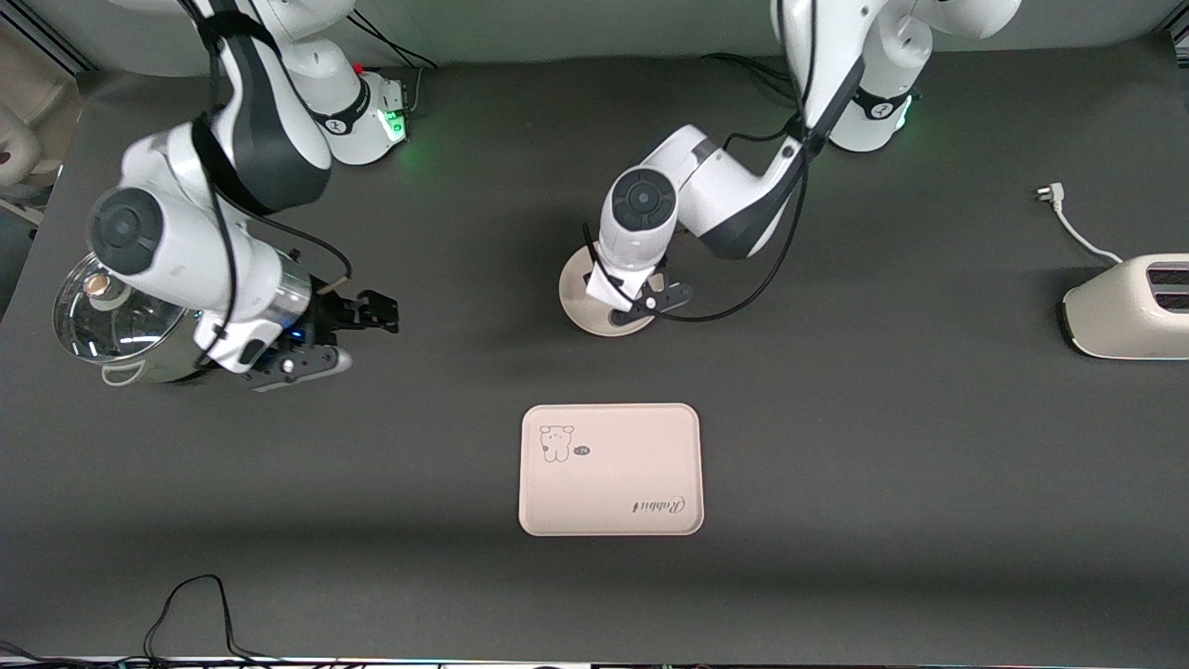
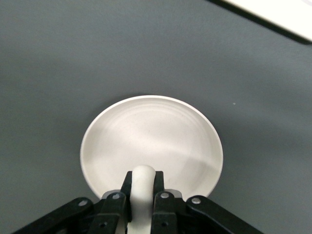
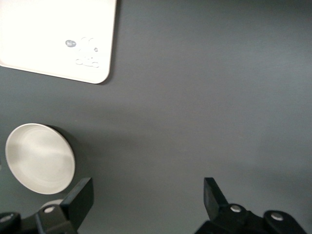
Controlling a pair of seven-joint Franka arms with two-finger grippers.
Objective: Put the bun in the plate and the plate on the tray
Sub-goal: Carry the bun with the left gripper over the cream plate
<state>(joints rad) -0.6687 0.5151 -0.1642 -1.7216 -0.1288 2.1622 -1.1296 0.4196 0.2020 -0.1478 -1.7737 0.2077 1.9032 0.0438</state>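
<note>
Pinching bun (image 2: 143, 181) upright: left end effector (image 2: 142, 195) over plate (image 2: 161, 131) | right end effector (image 3: 146, 200) spread, moving

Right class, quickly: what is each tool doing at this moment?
Left tool: closed on the bun, over the plate.
Right tool: open, holding nothing, over bare table beside the pot.

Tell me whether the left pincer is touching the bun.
Touching. The left wrist view shows the left pincer closed on the bun, fingers pressed against both sides, over the plate.

One bun (image 2: 143, 181), plate (image 2: 151, 141), tray (image 1: 610, 469).
</note>
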